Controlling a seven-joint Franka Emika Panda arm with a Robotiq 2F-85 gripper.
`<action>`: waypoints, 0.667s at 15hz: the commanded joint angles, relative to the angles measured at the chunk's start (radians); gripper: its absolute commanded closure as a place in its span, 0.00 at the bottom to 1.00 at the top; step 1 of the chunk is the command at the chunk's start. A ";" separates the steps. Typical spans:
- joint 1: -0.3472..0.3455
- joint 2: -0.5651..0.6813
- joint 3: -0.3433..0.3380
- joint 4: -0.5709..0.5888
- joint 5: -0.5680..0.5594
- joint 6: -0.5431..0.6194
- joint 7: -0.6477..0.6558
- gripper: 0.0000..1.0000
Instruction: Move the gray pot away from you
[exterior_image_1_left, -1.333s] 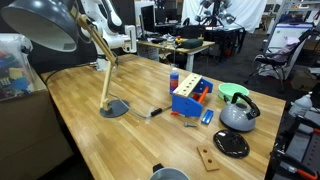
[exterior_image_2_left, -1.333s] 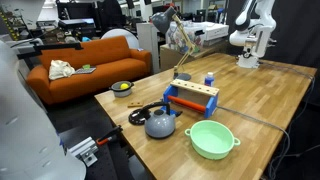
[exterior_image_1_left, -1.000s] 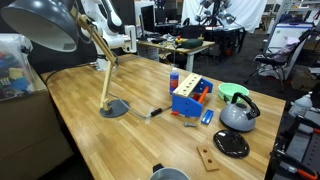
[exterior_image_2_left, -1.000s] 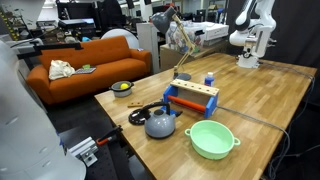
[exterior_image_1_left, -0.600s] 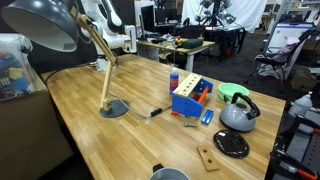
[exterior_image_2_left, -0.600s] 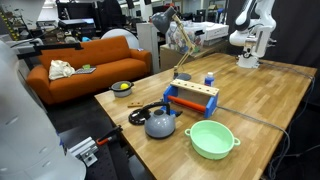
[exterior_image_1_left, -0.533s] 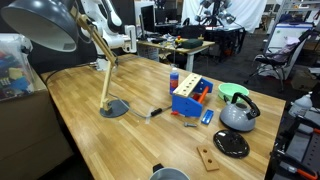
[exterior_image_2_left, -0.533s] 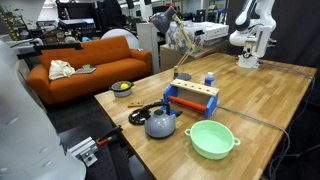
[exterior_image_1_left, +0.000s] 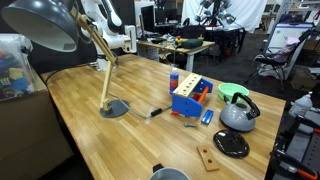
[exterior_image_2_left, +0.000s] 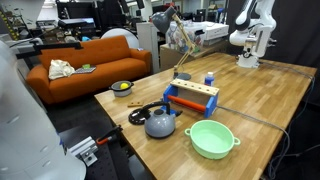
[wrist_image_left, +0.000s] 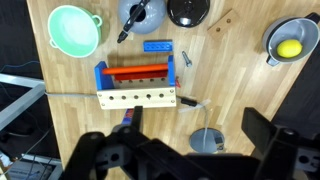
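Where the wooden bench (exterior_image_2_left: 265, 95) fills both exterior views, an orange sofa (exterior_image_2_left: 95, 58) is seen beyond one edge and the white Franka arm (exterior_image_2_left: 248, 22) is raised over the far end. A gray desk lamp (exterior_image_1_left: 45, 25) is stood on the bench, its round base (wrist_image_left: 207, 140) lying just beside the blue and orange toolbox (exterior_image_1_left: 187, 98). A green pot (exterior_image_2_left: 212, 138) is set near the bench edge, with the silver-gray kettle (exterior_image_2_left: 160, 123) beside it and the flat black disc (exterior_image_1_left: 231, 144) just beyond the kettle.

The gray pot (exterior_image_2_left: 122, 88) is placed at the bench corner nearest the sofa, upright, apart from the disc, with a yellow object held inside it. In the wrist view it is found at the right edge (wrist_image_left: 288, 42); in an exterior view only its rim (exterior_image_1_left: 170, 174) is shown at the bottom.

A small wooden block (wrist_image_left: 222, 22) is laid between the disc and the gray pot, and a flat blue piece (wrist_image_left: 157, 46) is laid by the toolbox.

The gripper (wrist_image_left: 175, 135) is held high above the bench, its fingers (wrist_image_left: 262, 130) spread wide with nothing between them.
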 joint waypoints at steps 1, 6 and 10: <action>0.025 0.054 0.071 0.032 -0.024 0.041 0.059 0.00; 0.059 0.075 0.131 0.019 -0.047 0.086 0.125 0.00; 0.057 0.082 0.129 0.026 -0.052 0.088 0.128 0.00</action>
